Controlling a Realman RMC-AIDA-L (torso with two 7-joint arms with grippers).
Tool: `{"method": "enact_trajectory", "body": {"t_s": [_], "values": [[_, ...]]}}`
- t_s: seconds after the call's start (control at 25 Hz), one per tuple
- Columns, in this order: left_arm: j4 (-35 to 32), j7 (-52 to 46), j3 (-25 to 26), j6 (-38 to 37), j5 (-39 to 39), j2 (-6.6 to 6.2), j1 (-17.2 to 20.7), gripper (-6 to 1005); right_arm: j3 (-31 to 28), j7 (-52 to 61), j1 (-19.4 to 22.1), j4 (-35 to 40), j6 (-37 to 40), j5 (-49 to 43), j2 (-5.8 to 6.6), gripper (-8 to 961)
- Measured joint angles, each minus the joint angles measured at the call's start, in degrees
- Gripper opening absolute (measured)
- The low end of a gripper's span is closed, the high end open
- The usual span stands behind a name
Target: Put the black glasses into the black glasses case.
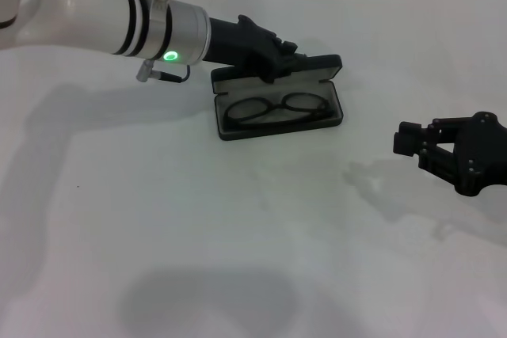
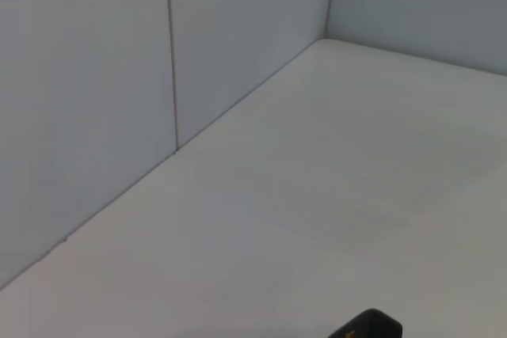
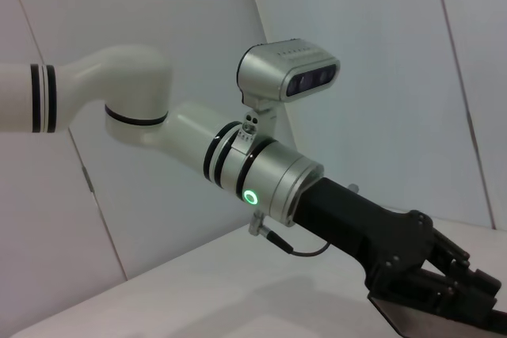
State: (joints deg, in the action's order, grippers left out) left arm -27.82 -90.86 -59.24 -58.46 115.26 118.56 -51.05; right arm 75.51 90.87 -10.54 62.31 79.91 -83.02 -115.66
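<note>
The black glasses case (image 1: 337, 113) lies open on the white table, its lid (image 1: 323, 64) standing up at the far side. Inside the tray lie the black glasses (image 1: 277, 108), lenses side by side. My left gripper (image 1: 287, 62) reaches in from the left and rests against the lid's top edge. The right wrist view shows this left gripper (image 3: 463, 290) from the side, on the lid (image 3: 420, 320). A black corner of the case (image 2: 368, 326) shows in the left wrist view. My right gripper (image 1: 408, 140) hangs shut and empty, well to the right of the case.
The white table (image 1: 238, 235) stretches around the case. A pale panelled wall (image 2: 119, 77) meets the table's far edge behind it.
</note>
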Motion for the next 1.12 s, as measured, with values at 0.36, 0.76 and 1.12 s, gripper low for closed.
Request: {"method": "enact_trajectory", "body": {"t_s": [0.36,0.76,1.12], "values": [[0.5,-0.1,-0.4,-1.4,1.1,0.30,0.6,208,0.1,0.0,-0.1,0.0,0.1,0.0,0.00,140],[1.5,-0.2,-1.0,-4.0,2.7,0.40,1.4,207,0.2,0.0,-0.1,-0.1,0.5,0.0,-0.01,141],[-3.4,0.1,-1.5,-9.1,1.3,1.23,4.1,210,-0.2,0.0,0.2,-0.4,2.2,-0.1,0.01,142]]}}
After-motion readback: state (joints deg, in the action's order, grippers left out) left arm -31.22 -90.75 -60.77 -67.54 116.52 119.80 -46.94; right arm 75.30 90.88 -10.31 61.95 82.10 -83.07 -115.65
